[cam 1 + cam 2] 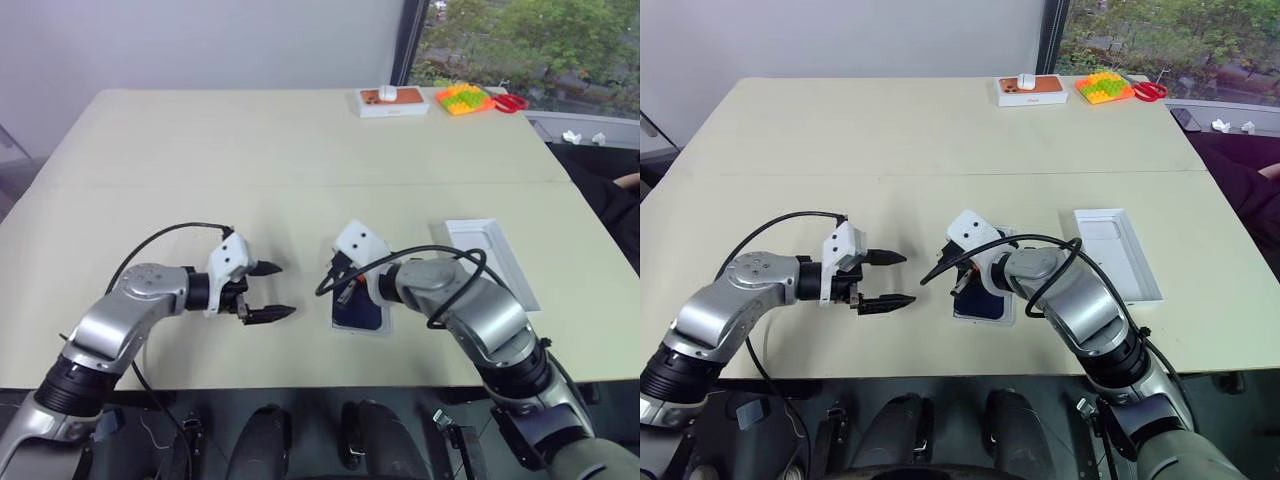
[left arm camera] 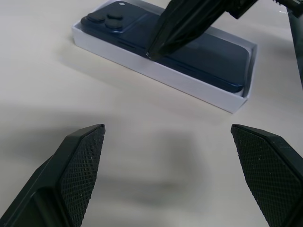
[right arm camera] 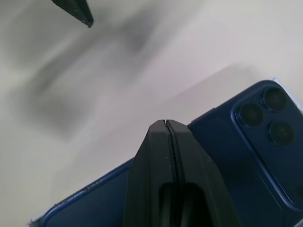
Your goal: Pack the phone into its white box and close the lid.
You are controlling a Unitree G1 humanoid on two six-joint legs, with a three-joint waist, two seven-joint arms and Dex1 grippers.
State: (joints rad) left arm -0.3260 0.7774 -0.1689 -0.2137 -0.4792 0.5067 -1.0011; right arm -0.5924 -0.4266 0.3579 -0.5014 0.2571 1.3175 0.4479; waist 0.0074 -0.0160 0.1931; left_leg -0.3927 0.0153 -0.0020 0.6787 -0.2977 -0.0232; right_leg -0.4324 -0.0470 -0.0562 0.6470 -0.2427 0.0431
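1. Phone [image 2: 199, 52] lies back-up inside the white box [image 2: 156, 71] on the desk [image 1: 300, 150], near-centre, just in front of the robot. Camera cluster shows clearly in the left wrist view; from the head views most of phone + box is hidden under the right arm, only a dark strip and a thin white rim visible.
2. Right end effector [image 2: 154, 52]: fingers clenched tight together, nothing between them. The tip sits at the phone's long edge by the box wall; looks like contact, but can't confirm. In the head views the tip itself is masked by the wrist housing + cable.
3. Left end effector [image 1: 272, 291]: released, fingers spread wide, empty. Hovers to the left of the box, pointing right toward it, apart from it. Its finger bases are cut off at the frame bottom in its wrist view.
4. Lid [image 1: 1118, 252] lies to the right of the box, open side up, white inside. Its near end is partly covered by the right forearm; the printed top can't be seen.
5. Far right corner of desk: small orange-topped box [image 1: 393, 101] with a white item on it, a yellow/orange/green toy [image 1: 463, 98], red scissors [image 1: 511, 102]. Too small for detail.
6. Right edge: bit of a person's hand [image 1: 630, 180], cut off by the frame.
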